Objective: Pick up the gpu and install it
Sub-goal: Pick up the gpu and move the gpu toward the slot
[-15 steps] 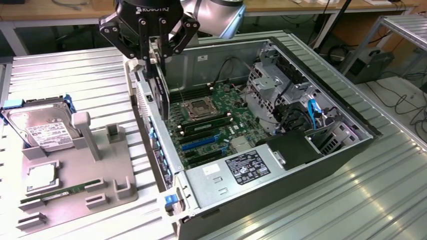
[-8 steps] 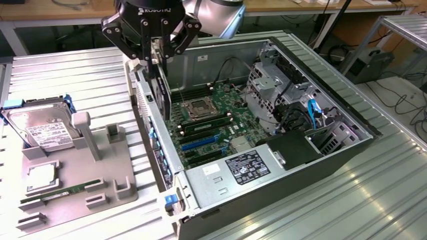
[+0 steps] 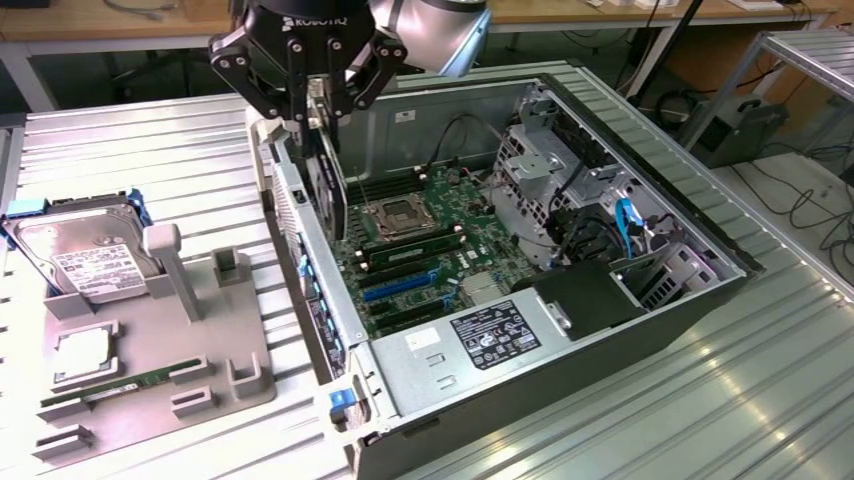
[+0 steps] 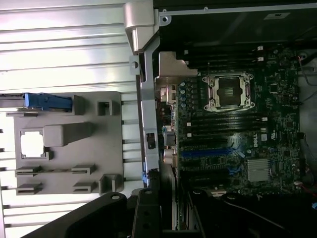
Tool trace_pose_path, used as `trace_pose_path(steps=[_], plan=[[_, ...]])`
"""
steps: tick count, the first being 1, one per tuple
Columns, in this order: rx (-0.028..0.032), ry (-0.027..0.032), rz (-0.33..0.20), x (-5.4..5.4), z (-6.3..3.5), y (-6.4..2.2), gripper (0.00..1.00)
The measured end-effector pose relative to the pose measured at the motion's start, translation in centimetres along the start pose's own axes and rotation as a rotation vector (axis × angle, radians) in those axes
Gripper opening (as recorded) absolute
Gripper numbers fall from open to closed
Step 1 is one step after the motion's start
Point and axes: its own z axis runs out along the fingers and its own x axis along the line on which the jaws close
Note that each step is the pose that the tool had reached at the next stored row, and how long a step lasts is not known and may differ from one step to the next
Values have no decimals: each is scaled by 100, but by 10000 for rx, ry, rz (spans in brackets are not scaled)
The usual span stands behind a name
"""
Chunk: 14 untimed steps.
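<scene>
Gripper (image 3: 318,108) is hanging over the far left corner of the open computer case (image 3: 667,300), as the exterior view has it. Its black jointed fingers (image 3: 363,88) are clamping from both sides on the upper edge of the gpu (image 3: 331,185); grip looks firm, jaws part-way closed.

The gpu is hanging upright and edge-on, a thin, flat, dark rectangular card. Its lower part is dipping inside the case, just beside the wall on the exterior view's left and above the motherboard (image 3: 434,245). Cannot tell whether it is touching a slot.

Case: grey sheet metal, lying on its side, interior facing up.
Motherboard: green, matte, carrying a square metal-framed CPU socket (image 3: 398,215), long blue slots (image 3: 400,287) and a finned silvery heatsink (image 3: 481,290).

Ribbed, shiny metal table (image 3: 160,150) is supporting everything. On the exterior view's left a grey moulded plastic fixture (image 3: 200,350) is standing apart from the case. It is cradling a silver labelled hard drive (image 3: 80,262), and a slim green RAM stick (image 3: 114,385) is standing on its long edge near its front edge.
</scene>
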Motion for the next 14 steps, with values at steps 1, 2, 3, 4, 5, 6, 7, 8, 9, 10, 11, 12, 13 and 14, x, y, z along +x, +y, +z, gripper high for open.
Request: trace_pose_path(steps=[1, 2, 3, 4, 5, 6, 7, 8, 9, 10, 11, 12, 13, 14], plan=[[1, 1, 0, -4, 1, 0, 26], [1, 1, 0, -7, 2, 0, 26], [0, 0, 0, -9, 3, 1, 26], [0, 0, 0, -12, 4, 1, 26], [0, 0, 0, -14, 5, 1, 26], [0, 0, 0, -16, 6, 1, 26], [0, 0, 0, -19, 7, 1, 26], [0, 0, 0, -21, 8, 1, 26], [0, 0, 0, -22, 9, 1, 26], [0, 0, 0, -25, 10, 1, 26], [0, 0, 0, -27, 11, 2, 26], [0, 0, 0, -29, 12, 2, 26], [0, 0, 0, -31, 13, 2, 26], [0, 0, 0, -32, 14, 2, 26]])
